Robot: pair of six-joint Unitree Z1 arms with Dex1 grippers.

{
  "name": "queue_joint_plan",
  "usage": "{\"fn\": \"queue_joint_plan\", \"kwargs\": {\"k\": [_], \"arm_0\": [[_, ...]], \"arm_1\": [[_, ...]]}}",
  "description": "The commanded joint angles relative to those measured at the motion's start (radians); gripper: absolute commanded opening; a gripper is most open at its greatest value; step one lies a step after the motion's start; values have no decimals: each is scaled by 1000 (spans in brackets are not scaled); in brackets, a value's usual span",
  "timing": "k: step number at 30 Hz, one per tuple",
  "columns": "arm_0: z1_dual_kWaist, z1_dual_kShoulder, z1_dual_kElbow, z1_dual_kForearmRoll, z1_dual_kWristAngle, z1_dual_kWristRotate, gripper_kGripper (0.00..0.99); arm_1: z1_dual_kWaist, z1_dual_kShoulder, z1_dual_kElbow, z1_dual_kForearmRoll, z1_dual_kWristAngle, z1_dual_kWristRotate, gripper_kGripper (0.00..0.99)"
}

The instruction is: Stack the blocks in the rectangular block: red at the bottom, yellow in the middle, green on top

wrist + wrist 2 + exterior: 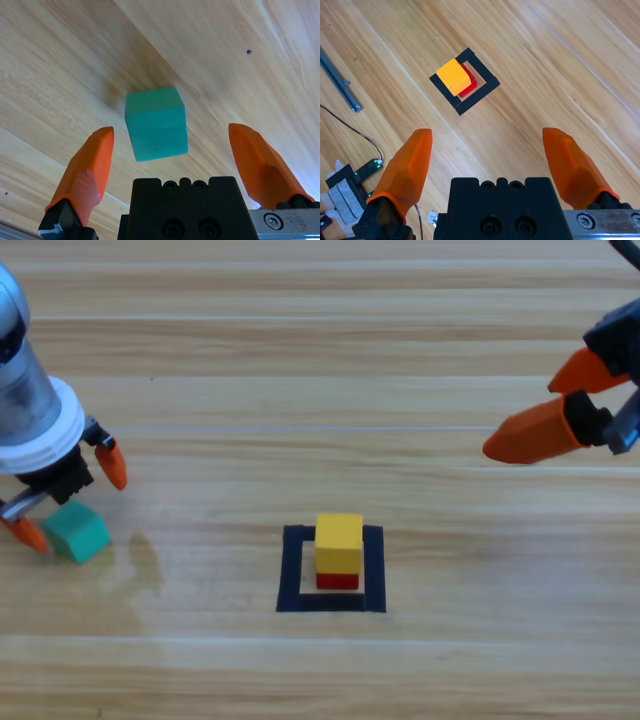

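Right, I have the left gripper (68,498) low over the table's left side with its jaws spread wide and nothing in them — the teal-green cube (77,531) sits on the wood between the two orange tips, touching neither as far as I can tell. In the left wrist view the cube (156,123) lies turned a little against the line of the jaws, so I judge the grasp wants care: I would square the wrist to the cube's faces first, settle lower so the tips meet its sides rather than its top edges, then close slowly so it does not skid or twist.

The yellow cube (339,543) already stands on the red cube (338,581) inside the black tape square (293,572), well apart from the green one; it looks set slightly off the red one's outline, so I expect the last placement to need a gentle, centred release.

The right gripper (560,410) waits at the right edge, wide open and empty.
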Motion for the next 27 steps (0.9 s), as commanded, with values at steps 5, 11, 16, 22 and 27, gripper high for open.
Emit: {"fn": "queue_joint_plan", "kwargs": {"k": [5, 11, 16, 22, 27], "arm_0": [[17, 94, -4, -6, 36, -37, 974], [17, 108, -11, -3, 39, -43, 954], [15, 113, -4, -3, 38, -46, 818], [12, 142, -25, 18, 30, -29, 609], [-14, 162, -74, 57, 33, -5, 523]], "arm_1": [[-33, -19, 46, 26, 54, -13, 973], [-33, -29, 58, 26, 49, -33, 973], [-33, -28, 62, 26, 47, -36, 973], [-33, -29, 63, 26, 47, -37, 973], [-33, -31, 66, 26, 47, -42, 973]]}}
